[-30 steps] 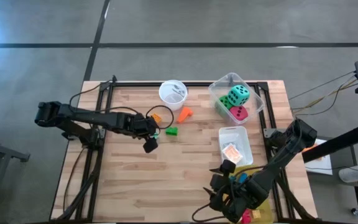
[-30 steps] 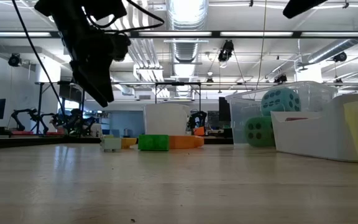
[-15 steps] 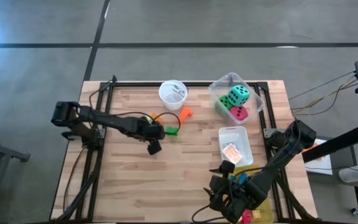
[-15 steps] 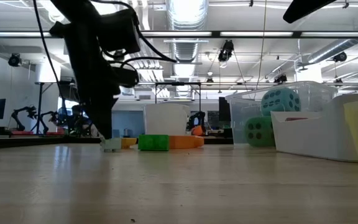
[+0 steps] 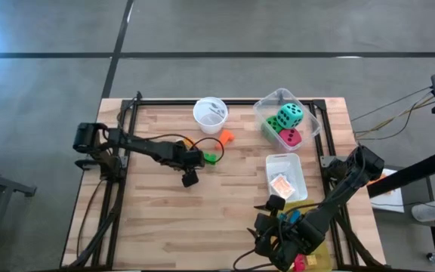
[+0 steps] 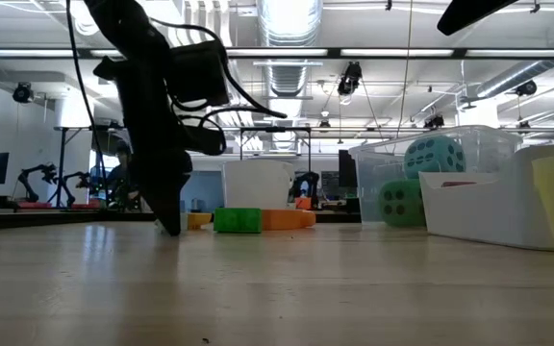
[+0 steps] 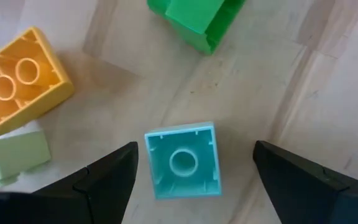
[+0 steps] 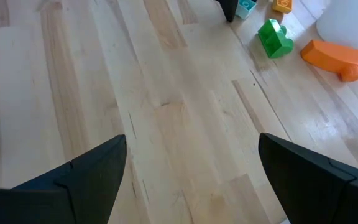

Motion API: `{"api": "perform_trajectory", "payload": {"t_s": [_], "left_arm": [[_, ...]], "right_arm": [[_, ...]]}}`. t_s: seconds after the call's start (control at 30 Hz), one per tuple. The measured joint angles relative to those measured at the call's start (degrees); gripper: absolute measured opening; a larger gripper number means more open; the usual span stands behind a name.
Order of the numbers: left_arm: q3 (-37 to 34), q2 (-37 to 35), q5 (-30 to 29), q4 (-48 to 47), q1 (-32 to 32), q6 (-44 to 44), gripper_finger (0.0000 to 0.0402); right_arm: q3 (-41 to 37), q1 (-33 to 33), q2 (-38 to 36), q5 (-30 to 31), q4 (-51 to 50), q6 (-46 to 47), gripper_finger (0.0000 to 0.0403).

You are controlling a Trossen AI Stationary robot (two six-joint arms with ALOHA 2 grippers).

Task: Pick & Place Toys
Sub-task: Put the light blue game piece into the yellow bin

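Directly below my left gripper (image 7: 191,171), between its spread jaws, lies the small teal block (image 7: 183,160) on the wooden surface (image 5: 225,196), stud hole up and nearly square, so neither axis matters much. A green block (image 7: 199,18) sits just beyond it, a yellow block (image 7: 18,78) off to one side. My right gripper (image 8: 191,180) waits well apart, jaws also apart, so the left is nearer.

Bright overhead lab lights, soft shadows, wrist view edges blurry
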Motion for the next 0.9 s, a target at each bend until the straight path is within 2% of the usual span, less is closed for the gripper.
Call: {"api": "perform_trajectory", "payload": {"t_s": [0.13,0.33,0.4,0.63,0.8,0.9], "left_arm": [[0.0,0.0,1.9,0.2,0.2,0.0,0.0284],[-0.1,0.0,3.9,0.5,0.2,-2.2,0.0162],[-0.1,0.0,4.3,0.3,0.2,-3.1,0.0133],[0.0,-0.1,7.4,0.2,0.3,-6.8,0.0134],[0.8,-1.5,18.7,-0.6,-0.4,-11.7,0.0134],[1.5,-5.2,22.2,2.5,-3.1,-14.7,0.0134]], "right_arm": [[0.0,0.0,0.0,0.0,0.0,0.0,0.0354],[0.0,0.0,0.0,0.0,0.0,0.0,0.0354],[0.0,0.0,0.0,0.0,0.0,0.0,0.0354],[0.0,0.0,0.0,0.0,0.0,0.0,0.0354],[0.0,0.0,0.0,0.8,0.1,-0.7,0.0354],[0.0,0.0,0.0,3.4,1.0,-4.0,0.0354]]}}
